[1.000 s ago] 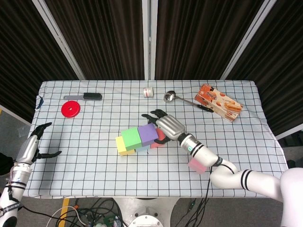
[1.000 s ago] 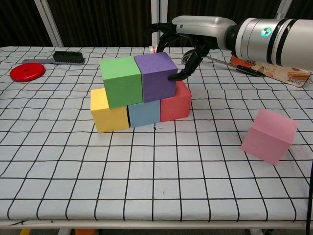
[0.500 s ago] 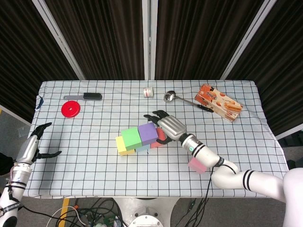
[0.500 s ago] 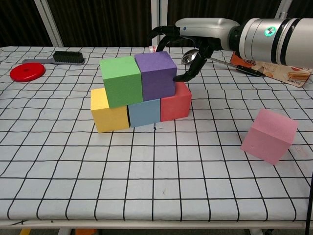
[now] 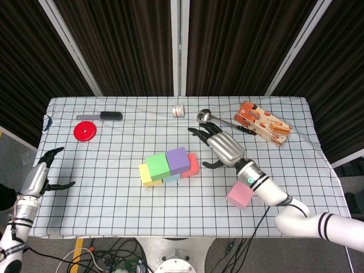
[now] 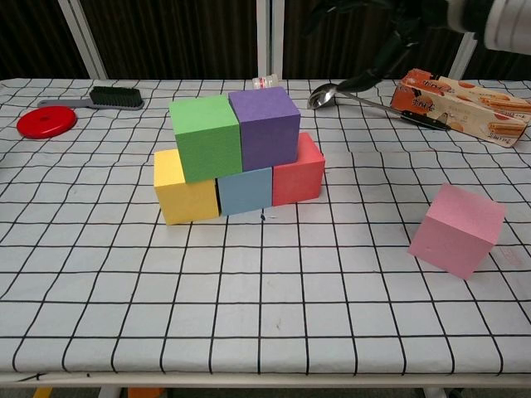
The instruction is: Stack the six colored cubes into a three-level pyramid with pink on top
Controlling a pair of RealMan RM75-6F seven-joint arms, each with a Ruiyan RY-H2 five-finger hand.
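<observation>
Yellow [image 6: 184, 192], blue [image 6: 245, 191] and red [image 6: 297, 170] cubes form a bottom row. Green [image 6: 205, 137] and purple [image 6: 264, 128] cubes sit on top of them; in the head view the stack shows at the green cube [image 5: 157, 166] and purple cube [image 5: 178, 160]. The pink cube [image 6: 457, 230] lies alone on the cloth to the right, also seen as the pink cube [image 5: 239, 195]. My right hand [image 5: 222, 148] hovers open, up and to the right of the stack, holding nothing; its fingers [image 6: 390, 41] show at the chest view's top edge. My left hand [image 5: 44, 173] is open over the table's left edge.
Along the far side lie a red disc [image 5: 85, 131], a black brush [image 5: 108, 116], a small white cup [image 5: 178, 111], a metal ladle [image 5: 213, 119] and a snack box [image 5: 264, 123]. The checkered tablecloth [image 6: 265, 315] covers the front.
My right hand has let go of the purple cube and drawn back up and to the right, away from the stack. The cubes and left hand have not moved.
</observation>
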